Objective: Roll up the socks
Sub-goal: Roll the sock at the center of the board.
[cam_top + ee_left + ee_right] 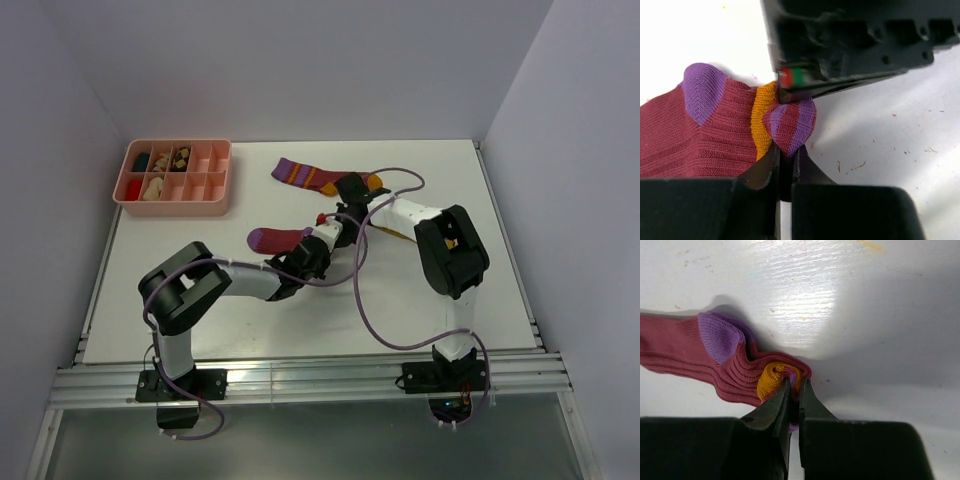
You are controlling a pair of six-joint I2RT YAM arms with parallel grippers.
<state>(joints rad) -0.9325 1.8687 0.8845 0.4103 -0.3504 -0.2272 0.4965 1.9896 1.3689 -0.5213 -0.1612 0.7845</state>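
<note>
Sock (695,142), maroon, purple heel, end bunched

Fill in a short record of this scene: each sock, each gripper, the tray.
maroon sock: purple heel, orange band, bunched at one end
left gripper: shut on the bunched end
right gripper: shut on the same sock, at the orange band
striped sock: lies flat farther back, not rolled
tray: pink, compartments, far left corner, some filled

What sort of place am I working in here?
Probably a lab test cell, not a home: a white table boxed in by plain walls, an aluminium mounting rail, and a pink sorting tray.
</note>
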